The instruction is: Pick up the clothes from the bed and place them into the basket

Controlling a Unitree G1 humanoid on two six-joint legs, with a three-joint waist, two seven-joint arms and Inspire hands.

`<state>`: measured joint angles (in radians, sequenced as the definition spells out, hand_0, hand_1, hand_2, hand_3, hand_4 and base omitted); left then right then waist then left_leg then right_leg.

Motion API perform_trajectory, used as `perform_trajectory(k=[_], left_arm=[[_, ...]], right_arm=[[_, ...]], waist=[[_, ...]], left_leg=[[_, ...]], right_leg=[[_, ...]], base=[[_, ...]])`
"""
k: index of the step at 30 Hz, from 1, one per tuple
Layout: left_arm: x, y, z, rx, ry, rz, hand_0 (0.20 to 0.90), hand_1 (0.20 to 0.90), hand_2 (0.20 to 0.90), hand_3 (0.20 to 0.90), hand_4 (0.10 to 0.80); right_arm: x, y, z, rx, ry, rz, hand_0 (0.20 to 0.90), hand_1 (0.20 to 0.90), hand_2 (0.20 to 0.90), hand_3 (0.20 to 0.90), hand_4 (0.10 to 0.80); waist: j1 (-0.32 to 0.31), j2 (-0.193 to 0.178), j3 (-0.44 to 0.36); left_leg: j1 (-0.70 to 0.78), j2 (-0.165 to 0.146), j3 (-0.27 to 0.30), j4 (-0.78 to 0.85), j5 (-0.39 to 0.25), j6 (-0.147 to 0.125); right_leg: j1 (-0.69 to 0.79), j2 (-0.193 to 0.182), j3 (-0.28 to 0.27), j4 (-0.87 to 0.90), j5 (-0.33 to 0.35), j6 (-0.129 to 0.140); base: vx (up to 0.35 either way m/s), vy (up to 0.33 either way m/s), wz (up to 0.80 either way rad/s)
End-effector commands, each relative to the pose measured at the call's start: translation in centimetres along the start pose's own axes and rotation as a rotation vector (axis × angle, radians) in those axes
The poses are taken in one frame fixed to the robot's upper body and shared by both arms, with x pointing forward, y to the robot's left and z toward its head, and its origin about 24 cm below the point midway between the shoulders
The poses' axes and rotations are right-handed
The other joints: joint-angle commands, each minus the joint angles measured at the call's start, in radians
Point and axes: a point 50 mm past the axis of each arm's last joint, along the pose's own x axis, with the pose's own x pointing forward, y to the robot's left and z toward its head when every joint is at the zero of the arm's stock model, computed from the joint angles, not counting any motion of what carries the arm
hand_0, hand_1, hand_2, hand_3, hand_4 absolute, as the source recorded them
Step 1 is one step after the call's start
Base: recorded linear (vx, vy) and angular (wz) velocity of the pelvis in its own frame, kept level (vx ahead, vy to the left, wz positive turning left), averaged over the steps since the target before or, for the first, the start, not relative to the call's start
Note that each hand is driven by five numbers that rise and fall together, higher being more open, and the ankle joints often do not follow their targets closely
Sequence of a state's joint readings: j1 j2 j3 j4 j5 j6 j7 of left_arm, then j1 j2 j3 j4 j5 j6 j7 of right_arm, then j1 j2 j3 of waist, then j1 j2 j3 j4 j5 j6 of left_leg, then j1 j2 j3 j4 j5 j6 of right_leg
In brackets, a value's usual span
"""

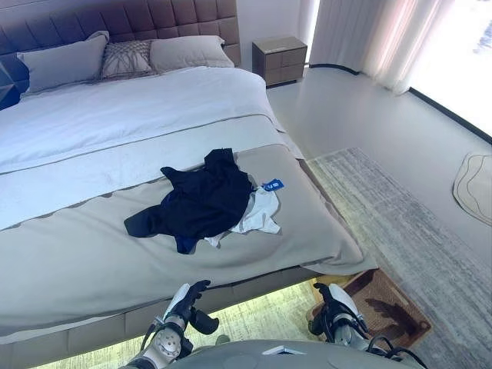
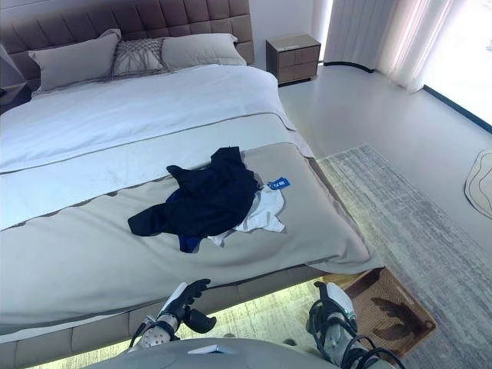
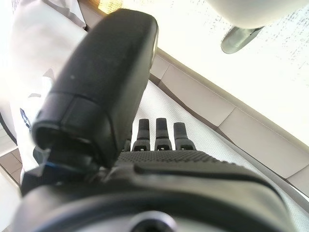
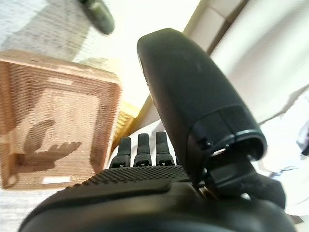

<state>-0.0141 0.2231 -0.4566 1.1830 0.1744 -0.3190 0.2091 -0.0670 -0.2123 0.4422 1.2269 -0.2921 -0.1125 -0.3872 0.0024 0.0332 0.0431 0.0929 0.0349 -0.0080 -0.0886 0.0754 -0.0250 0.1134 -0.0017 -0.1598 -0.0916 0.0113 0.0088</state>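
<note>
Dark navy cloth makes up most of the clothes (image 1: 204, 201): a crumpled heap lying on the grey cover near the foot of the bed (image 1: 92, 254), with a white garment (image 1: 261, 214) showing from under its right side. A small blue tag (image 1: 273, 185) sticks out at the heap's right edge; there is print on it, too small to read. Nothing touches the heap, and both hands are well apart from it.

The woven brown basket (image 1: 384, 304) sits on the floor at the bed's right foot corner, partly on the grey rug (image 1: 415, 231). It holds no clothing. Pale patches show in its opposite walls in the right wrist view; whether they are handle slots or labels can't be told, and no writing is readable on them.

The left hand (image 1: 188, 304) hangs low in front of the bed's foot end, fingers straight and relaxed, holding nothing. The right hand (image 1: 334, 304) hangs just beside the basket's near-left rim, fingers likewise extended and holding nothing.

At the head of the bed, grey pillows (image 1: 65, 61) and a patterned cushion (image 1: 127, 58) lean on the tufted headboard (image 1: 154, 19). A wooden nightstand (image 1: 280, 60) stands to the bed's right, with pale curtains (image 1: 369, 38) beyond it.
</note>
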Motion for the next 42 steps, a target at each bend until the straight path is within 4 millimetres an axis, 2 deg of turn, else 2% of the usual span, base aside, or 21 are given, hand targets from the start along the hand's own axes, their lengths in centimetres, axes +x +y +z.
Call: perform_trajectory(k=[1, 5, 6, 10, 13, 14, 15, 20, 24, 29, 32, 34, 36, 39, 41, 42], left_arm=[[1.5, 2.8, 4.1, -0.106, -0.179, 0.129, 0.900, 0.900, 0.900, 0.900, 0.800], [1.6, 4.5, 5.2, -0.099, -0.241, 0.174, 0.900, 0.900, 0.900, 0.900, 0.800], [1.6, 5.3, 5.6, -0.099, -0.265, 0.201, 0.900, 0.900, 0.900, 0.900, 0.800], [1.5, 7.3, 6.7, -0.166, -0.302, 0.274, 0.900, 0.900, 0.900, 0.900, 0.800], [1.4, 7.7, 7.3, -0.184, -0.326, 0.289, 0.900, 0.900, 0.900, 0.900, 0.800], [1.4, 7.7, 7.7, -0.160, -0.336, 0.267, 0.900, 0.900, 0.900, 0.900, 0.800], [1.4, 7.7, 7.9, -0.152, -0.340, 0.261, 0.900, 0.900, 0.900, 0.900, 0.800], [1.9, 7.8, 9.5, -0.090, -0.372, 0.226, 0.900, 0.900, 0.900, 0.900, 0.800], [1.7, 7.7, 9.6, -0.089, -0.389, 0.237, 0.900, 0.900, 0.900, 0.900, 0.800], [1.0, 8.1, 10.4, -0.013, -0.475, 0.226, 0.900, 0.900, 0.900, 0.900, 0.800], [0.7, 8.6, 10.9, -0.006, -0.510, 0.237, 0.900, 0.900, 0.900, 0.900, 0.800], [0.2, 9.5, 11.4, 0.011, -0.554, 0.256, 0.900, 0.900, 0.900, 0.900, 0.800], [-0.1, 10.5, 12.7, 0.015, -0.607, 0.284, 0.900, 0.900, 0.900, 0.900, 0.800], [-1.0, 13.2, 17.3, -0.074, -0.785, 0.363, 0.900, 0.900, 0.900, 0.900, 0.800], [-1.5, 13.8, 18.7, -0.108, -0.844, 0.386, 0.900, 0.900, 0.900, 0.900, 0.800], [-1.8, 14.2, 19.3, -0.138, -0.871, 0.389, 0.900, 0.900, 0.900, 0.900, 0.800]], right_arm=[[1.1, -2.3, 4.0, 0.106, -0.169, -0.097, 0.900, 0.900, 0.900, 0.900, 0.800], [1.5, -4.7, 5.9, 0.137, -0.285, -0.177, 0.900, 0.900, 0.900, 0.900, 0.800], [1.5, -5.9, 7.1, 0.121, -0.351, -0.215, 0.900, 0.900, 0.900, 0.900, 0.800], [1.4, -8.8, 9.7, 0.147, -0.472, -0.295, 0.900, 0.900, 0.900, 0.900, 0.800], [1.0, -10.9, 11.6, 0.149, -0.563, -0.387, 0.900, 0.900, 0.900, 0.900, 0.800], [0.7, -12.2, 13.2, 0.120, -0.612, -0.438, 0.900, 0.900, 0.900, 0.900, 0.800], [0.6, -12.5, 13.7, 0.113, -0.627, -0.454, 0.900, 0.900, 0.900, 0.900, 0.800], [0.0, -18.2, 18.9, 0.121, -0.682, -0.559, 0.900, 0.900, 0.900, 0.900, 0.800], [0.0, -20.0, 20.0, 0.125, -0.663, -0.560, 0.900, 0.900, 0.900, 0.900, 0.800], [-0.4, -24.5, 21.5, 0.110, -0.574, -0.628, 0.900, 0.900, 0.900, 0.900, 0.800], [-0.3, -25.9, 21.7, 0.097, -0.517, -0.634, 0.900, 0.900, 0.900, 0.900, 0.800], [-0.1, -26.9, 21.1, 0.090, -0.466, -0.643, 0.900, 0.900, 0.900, 0.900, 0.800], [-0.2, -28.6, 20.7, 0.093, -0.428, -0.670, 0.900, 0.900, 0.900, 0.900, 0.800], [-2.0, -33.3, 21.5, 0.114, -0.408, -0.803, 0.900, 0.900, 0.900, 0.900, 0.800], [-2.7, -34.4, 21.9, 0.135, -0.418, -0.846, 0.900, 0.900, 0.900, 0.900, 0.800], [-3.1, -35.0, 22.1, 0.142, -0.418, -0.871, 0.900, 0.900, 0.900, 0.900, 0.800]], waist=[[0.032, -0.047, 0.030], [0.041, -0.047, 0.036], [0.045, -0.048, 0.040], [0.063, -0.050, 0.048], [0.082, -0.052, 0.054], [0.092, -0.053, 0.059], [0.094, -0.054, 0.061], [0.112, -0.051, 0.084], [0.130, -0.054, 0.085], [0.164, -0.053, 0.085], [0.179, -0.048, 0.086], [0.191, -0.040, 0.103], [0.199, -0.030, 0.138], [0.218, 0.003, 0.259], [0.226, 0.008, 0.293], [0.234, 0.009, 0.313]], left_leg=[[0.024, -0.069, -0.017, 0.001, -0.074, 0.055], [0.026, -0.068, -0.019, 0.001, -0.069, 0.051], [0.024, -0.067, -0.021, 0.001, -0.067, 0.050], [0.018, -0.069, -0.029, 0.001, -0.062, 0.046], [0.015, -0.072, -0.041, 0.001, -0.059, 0.043], [0.009, -0.074, -0.048, 0.001, -0.055, 0.041], [0.008, -0.074, -0.050, 0.001, -0.054, 0.040], [-0.016, -0.080, -0.076, 0.007, -0.042, 0.035], [-0.014, -0.084, -0.103, 0.013, -0.043, 0.030], [-0.030, -0.073, -0.100, 0.001, -0.028, 0.016], [-0.036, -0.075, -0.100, 0.001, -0.026, 0.021], [-0.050, -0.075, -0.099, 0.024, -0.026, 0.026], [-0.099, -0.081, -0.101, 0.088, -0.034, 0.029], [-0.247, -0.107, -0.095, 0.264, -0.064, 0.030], [-0.318, -0.118, -0.090, 0.352, -0.090, 0.033], [-0.363, -0.125, -0.086, 0.423, -0.123, 0.039]], right_leg=[[0.017, -0.034, 0.051, 0.014, 0.026, 0.047], [0.020, -0.033, 0.045, 0.016, 0.025, 0.044], [0.019, -0.032, 0.043, 0.017, 0.026, 0.042], [0.018, -0.034, 0.030, 0.014, 0.027, 0.040], [0.020, -0.035, 0.017, 0.010, 0.028, 0.038], [0.017, -0.034, 0.012, 0.009, 0.028, 0.034], [0.015, -0.034, 0.010, 0.009, 0.028, 0.033], [-0.002, -0.028, 0.006, 0.011, 0.032, 0.020], [0.009, -0.029, 0.001, 0.005, 0.031, 0.014], [0.013, -0.045, -0.052, 0.008, 0.029, 0.015], [0.004, -0.056, -0.077, 0.048, 0.010, 0.014], [-0.032, -0.067, -0.091, 0.131, -0.023, 0.007], [-0.084, -0.080, -0.098, 0.197, -0.037, 0.002], [-0.211, -0.113, -0.115, 0.350, -0.080, -0.008], [-0.274, -0.130, -0.119, 0.432, -0.106, -0.013], [-0.318, -0.144, -0.120, 0.508, -0.139, -0.021]], base=[[-0.005, -0.050, 0.03], [-0.016, -0.052, 0.06], [-0.044, -0.067, 0.10], [-0.040, -0.083, 0.06], [-0.036, -0.128, 0.10], [-0.053, -0.124, 0.20], [-0.071, -0.115, 0.22], [-0.061, -0.050, 0.19], [0.065, 0.035, 0.20], [0.141, 0.123, 0.20], [0.146, 0.146, 0.17], [0.112, 0.168, 0.06], [-0.042, 0.164, 0.08], [-0.359, 0.171, 0.05], [-0.258, 0.098, 0.05], [-0.149, 0.071, 0.10]])
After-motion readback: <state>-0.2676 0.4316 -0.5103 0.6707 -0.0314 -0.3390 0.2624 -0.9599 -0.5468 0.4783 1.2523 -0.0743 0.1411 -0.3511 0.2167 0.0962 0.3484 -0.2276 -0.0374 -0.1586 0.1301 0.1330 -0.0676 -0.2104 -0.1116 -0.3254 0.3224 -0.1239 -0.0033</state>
